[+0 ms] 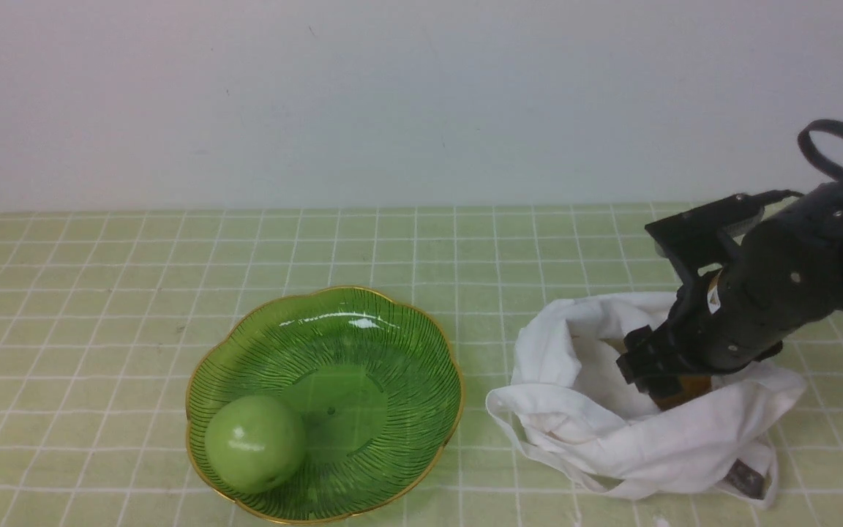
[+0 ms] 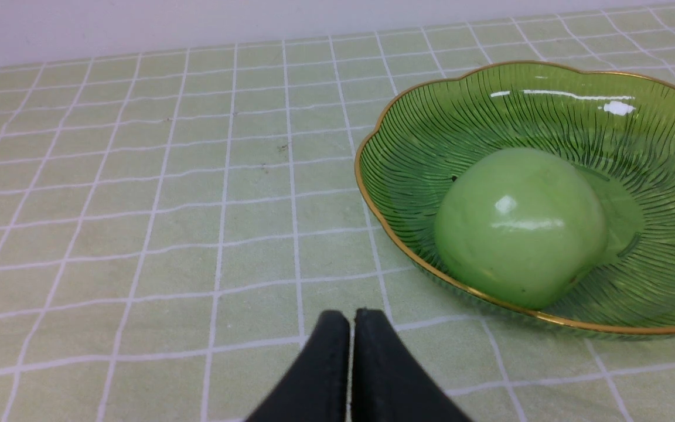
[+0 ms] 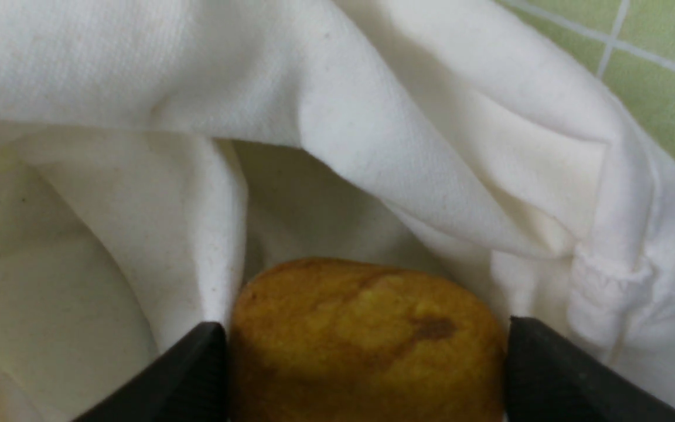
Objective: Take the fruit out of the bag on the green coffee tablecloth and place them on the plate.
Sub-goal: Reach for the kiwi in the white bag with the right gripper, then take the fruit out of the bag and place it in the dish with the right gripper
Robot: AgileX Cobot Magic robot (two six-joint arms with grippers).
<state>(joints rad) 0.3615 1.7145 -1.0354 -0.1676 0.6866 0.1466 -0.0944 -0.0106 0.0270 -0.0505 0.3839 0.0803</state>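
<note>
Fruit point(image 3: 367, 334) lies in the bag point(image 1: 634, 446), between the spread tips of the right pincer point(image 1: 645, 362). Left pincer point(image 2: 352, 319) is pressed together, near the plate point(image 2: 396, 234) with the green apple point(image 2: 519, 228).

1. Between the plate point(image 1: 407, 395) and the bag point(image 1: 656, 446) we see a bare lane of tablecloth point(image 1: 476, 322), wide open from above.
2. Beyond the plate, the cloth lies flat and bare right up to the pale wall point(image 1: 392, 102), which closes off the far side.
3. Inside the plate, the green apple point(image 1: 255, 443) blocks the near left part; we find room over the centre and the right.
4. Around the brown fruit point(image 3: 367, 346), raised white folds point(image 3: 419, 135) crowd the way.
</note>
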